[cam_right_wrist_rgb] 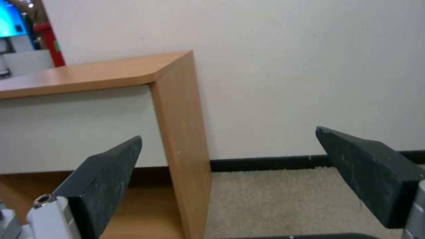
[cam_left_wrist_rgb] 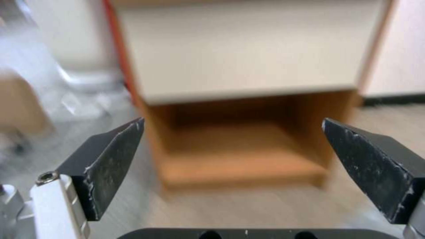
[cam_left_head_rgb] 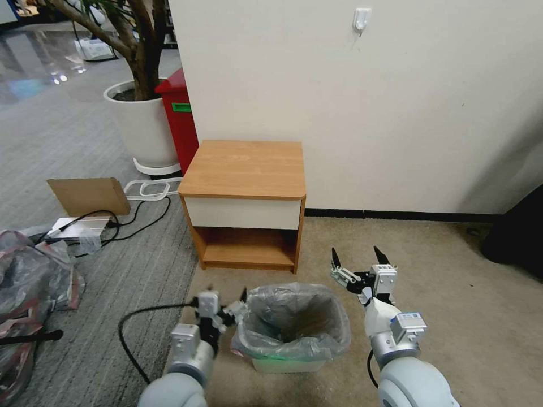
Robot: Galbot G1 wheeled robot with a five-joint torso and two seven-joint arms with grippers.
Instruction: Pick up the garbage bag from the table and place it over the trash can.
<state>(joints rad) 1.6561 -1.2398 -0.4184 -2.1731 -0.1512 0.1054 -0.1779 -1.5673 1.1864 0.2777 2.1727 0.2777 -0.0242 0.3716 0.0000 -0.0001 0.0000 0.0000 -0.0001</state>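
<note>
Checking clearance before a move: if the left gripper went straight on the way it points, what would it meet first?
Probably the table: the open left gripper faces its lower shelf opening, with nothing between them; depth is unclear.

We see pale grey rounded arms, silver wrist blocks, a black cable, and black wedge fingers [cam_left_wrist_rgb: 111, 159] on each end effector.

Head view looks forward and down over the bin [cam_left_head_rgb: 289, 362] toward the table [cam_left_head_rgb: 244, 169] and wall. Both wrist views face the table [cam_left_wrist_rgb: 239, 59] [cam_right_wrist_rgb: 177, 132] closely from low down; all 3 views share it.
</note>
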